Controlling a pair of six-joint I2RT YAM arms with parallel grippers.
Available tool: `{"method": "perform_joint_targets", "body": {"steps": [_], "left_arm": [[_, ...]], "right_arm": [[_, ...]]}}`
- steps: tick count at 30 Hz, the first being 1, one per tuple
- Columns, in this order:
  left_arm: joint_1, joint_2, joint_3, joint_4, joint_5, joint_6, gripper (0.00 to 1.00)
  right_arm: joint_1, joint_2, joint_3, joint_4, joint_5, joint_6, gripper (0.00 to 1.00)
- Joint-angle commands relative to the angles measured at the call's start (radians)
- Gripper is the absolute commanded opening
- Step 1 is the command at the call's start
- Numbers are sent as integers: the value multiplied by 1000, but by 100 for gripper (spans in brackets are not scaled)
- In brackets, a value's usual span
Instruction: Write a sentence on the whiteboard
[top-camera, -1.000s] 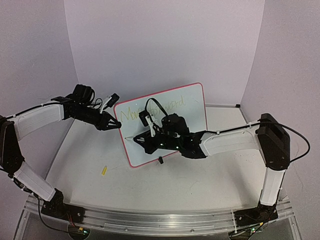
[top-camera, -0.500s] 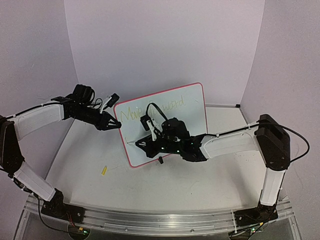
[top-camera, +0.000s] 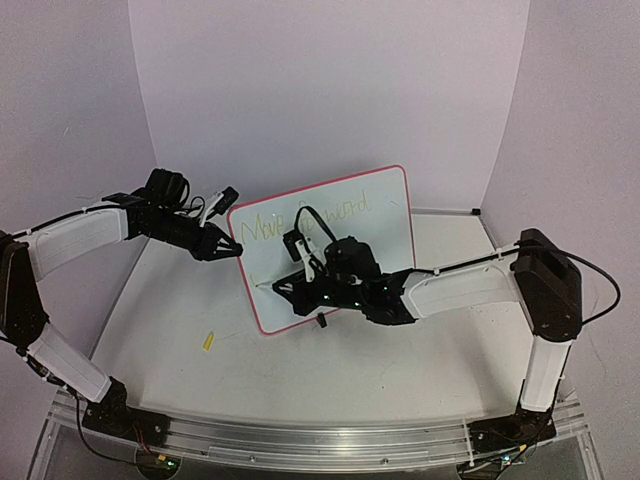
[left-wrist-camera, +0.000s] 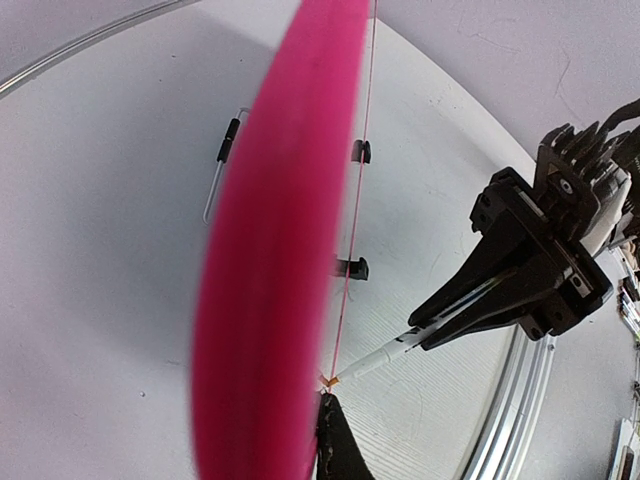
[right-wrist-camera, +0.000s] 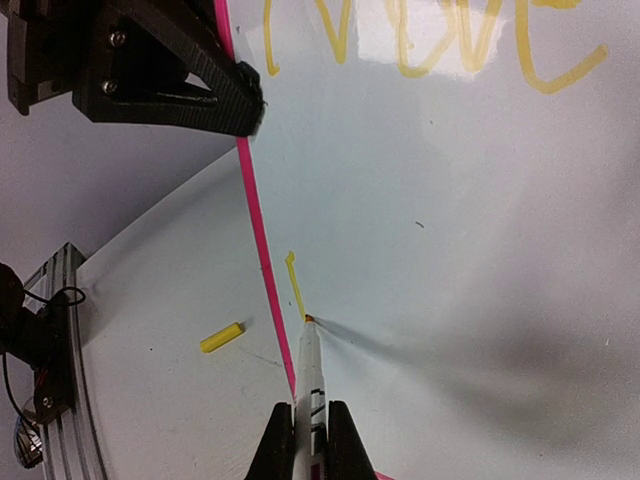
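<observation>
The whiteboard (top-camera: 385, 225) stands tilted at mid table, red-pink rim, black foot (top-camera: 320, 320). Its top line of the sentence (top-camera: 268, 226) reads "Move forward" in yellow-green, partly behind my right arm. My right gripper (top-camera: 292, 287) is shut on a white marker (right-wrist-camera: 311, 375). The marker's tip touches the board's lower left, at the end of a short yellow stroke (right-wrist-camera: 294, 285). My left gripper (top-camera: 233, 250) is shut on the board's left rim (left-wrist-camera: 270, 250). One of its fingers (left-wrist-camera: 335, 450) shows in the left wrist view; the other is hidden behind the rim.
A yellow marker cap (top-camera: 208, 341) lies on the table left of the board, also in the right wrist view (right-wrist-camera: 220, 337). A thin rod with a black end (left-wrist-camera: 225, 150) lies behind the board. Purple walls enclose the table on three sides.
</observation>
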Motion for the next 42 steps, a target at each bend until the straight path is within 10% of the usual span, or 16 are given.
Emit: {"method": "perform_joint_targets", "body": {"steps": [1,42], "left_arm": [[-29,17,-6,-34,-68,44,0],[-30,25,-6,-35,-74,46,0]], "right_arm": [[-14,-43,14,68,117,10,0],[-14,-46,-60,67,161,40,0]]}}
